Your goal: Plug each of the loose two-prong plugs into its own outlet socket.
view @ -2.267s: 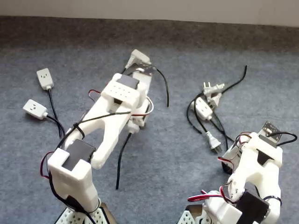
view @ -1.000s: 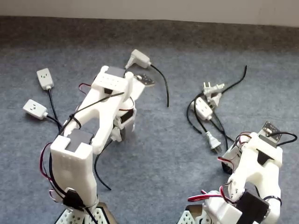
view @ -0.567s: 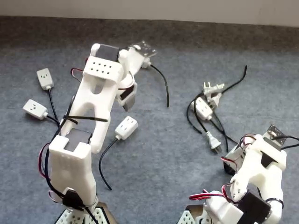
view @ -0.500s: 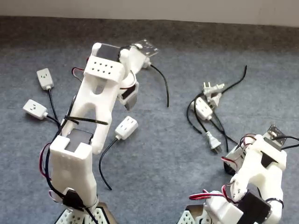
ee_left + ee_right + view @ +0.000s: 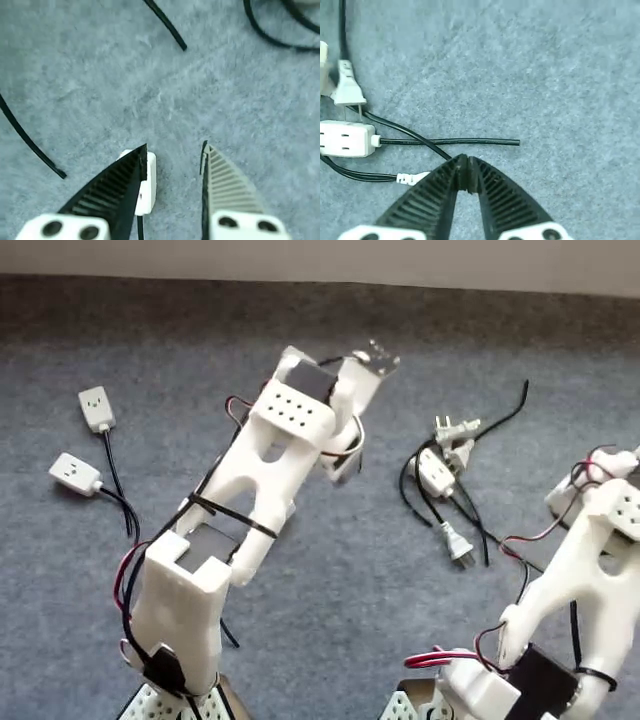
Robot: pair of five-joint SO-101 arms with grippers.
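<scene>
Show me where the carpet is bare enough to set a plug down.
Widest bare carpet lies between the left arm and the tangle of plugs and cords. Another free strip runs along the far edge, beyond the two outlet sockets. Crowded: that tangle beside the right arm, and the sockets' cords at the left.

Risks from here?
1. Left pincer is open, with a white connector beside one finger only; closing may push it aside rather than grip it.
2. Right pincer is shut close to crossed cords by a socket; descending may snag them.
</scene>
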